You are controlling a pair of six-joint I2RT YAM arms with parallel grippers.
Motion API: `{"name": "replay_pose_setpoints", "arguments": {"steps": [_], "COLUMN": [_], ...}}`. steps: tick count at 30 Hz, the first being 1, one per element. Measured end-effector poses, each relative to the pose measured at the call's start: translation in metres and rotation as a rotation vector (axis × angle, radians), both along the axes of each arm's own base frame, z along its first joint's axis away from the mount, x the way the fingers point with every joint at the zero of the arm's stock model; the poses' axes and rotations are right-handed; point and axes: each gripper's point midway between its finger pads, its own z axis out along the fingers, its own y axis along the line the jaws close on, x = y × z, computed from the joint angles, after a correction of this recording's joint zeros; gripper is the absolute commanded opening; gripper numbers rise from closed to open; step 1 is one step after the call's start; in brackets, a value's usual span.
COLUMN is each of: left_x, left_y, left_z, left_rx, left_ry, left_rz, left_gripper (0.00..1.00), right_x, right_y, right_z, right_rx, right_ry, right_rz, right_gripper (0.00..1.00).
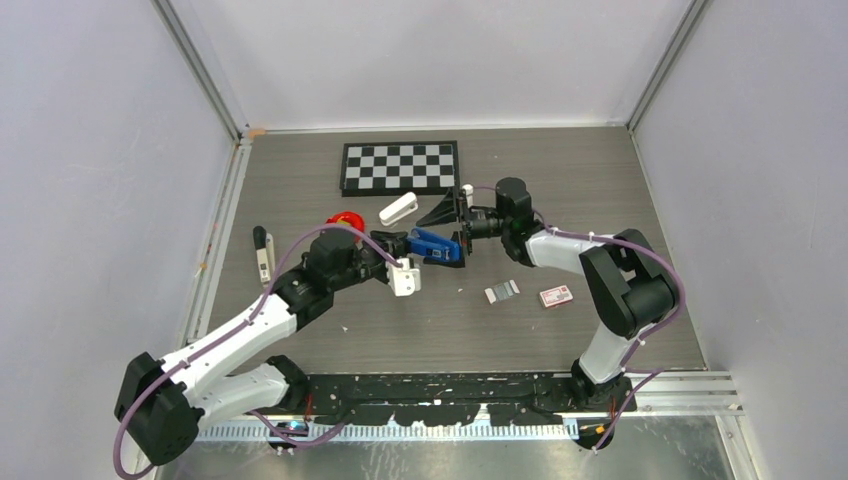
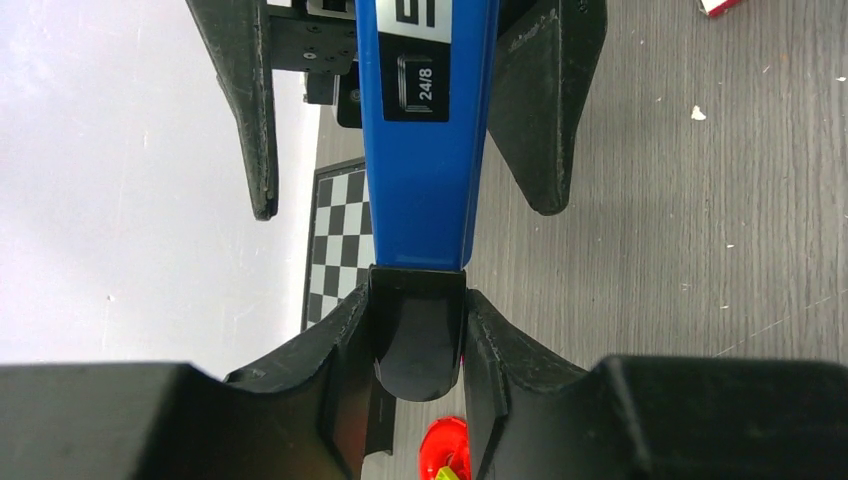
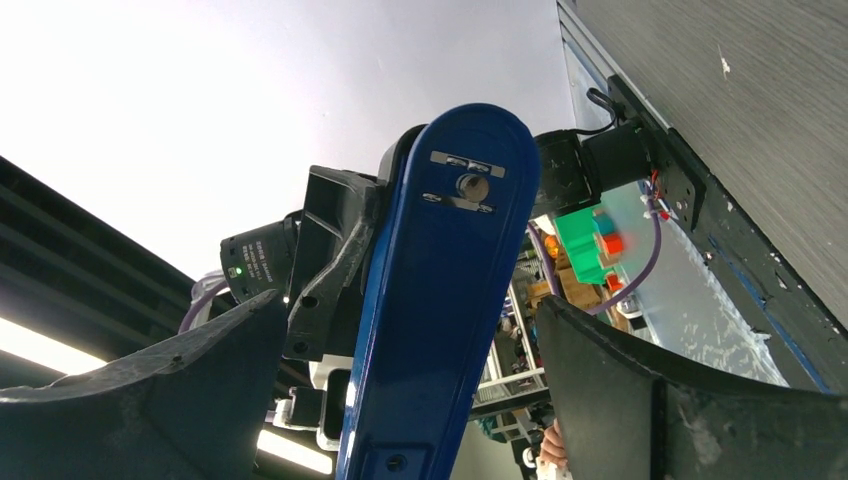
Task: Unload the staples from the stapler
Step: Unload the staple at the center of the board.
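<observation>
Blue stapler, raised just nearside of the checkerboard, black rear end clamped in the left hand; right hand spread wide astride its other end without contact; staple channel hidden from every view.

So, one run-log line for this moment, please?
left claw: shut on stapler, black rear end | right claw: open, fingers either side of the blue front, not touching

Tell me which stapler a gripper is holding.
The blue stapler, clamped at its black end in the left gripper; the white stapler lies untouched on the table beside the checkerboard.
</observation>
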Motion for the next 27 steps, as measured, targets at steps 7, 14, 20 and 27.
{"name": "replay_pose_setpoints", "arguments": {"steps": [7,14,20,27], "left_x": [-0.005,-0.016,-0.025,-0.033], "left_y": [0.002,0.005,0.005,0.002], "left_z": [-0.004,0.005,0.013,0.013], "left_rx": [-0.038,-0.123,-0.223,-0.351], "left_ry": [0.076,0.16,0.254,0.404], "left_rz": [0.027,0.057,0.083,0.129], "left_gripper": [0.0,0.0,0.0,0.0], "right_x": [0.016,0.06,0.1,0.084], "right_y": [-0.015,-0.059,-0.108,-0.147], "right_z": [0.001,0.007,-0.015,-0.016], "right_rx": [0.005,0.046,-0.038,-0.466], "right_ry": [-0.024,-0.156,-0.288,-1.151], "right_rz": [-0.044,-0.176,-0.327,-0.189], "right_gripper": [1.0,0.99,1.0,1.0]}}
